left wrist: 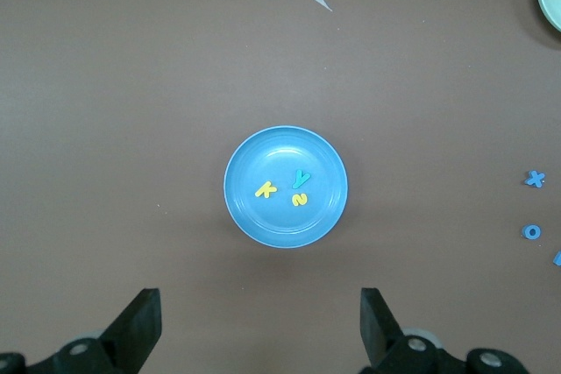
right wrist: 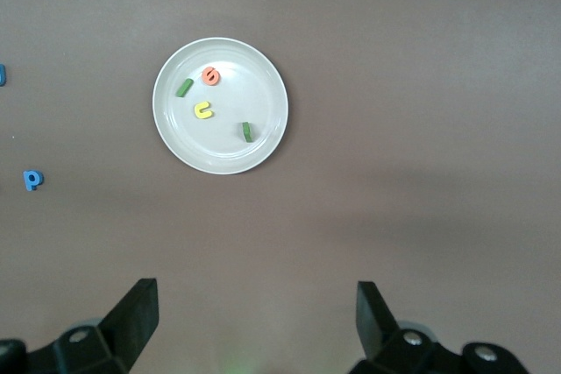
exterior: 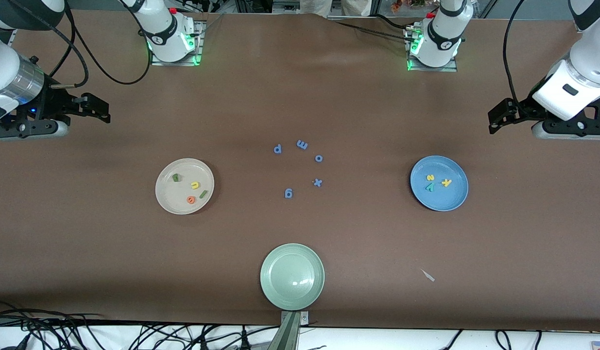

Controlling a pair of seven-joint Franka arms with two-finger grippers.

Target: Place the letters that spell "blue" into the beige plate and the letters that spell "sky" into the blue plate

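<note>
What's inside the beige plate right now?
Four foam letters lie in the beige plate: olive-green b, yellow u, orange e and light green l. None overlaps another, so nothing there is covered.

Left arm: raised, parked at own end of table, wrist angled down. Left gripper (exterior: 494, 121) in air, fingers (left wrist: 140, 321) spread wide, nothing between them. Right arm: raised, parked at own end, waiting likewise. Right gripper (exterior: 103, 109) in air, fingers (right wrist: 136, 317) spread wide, nothing held. Neither gripper touching anything.
</note>
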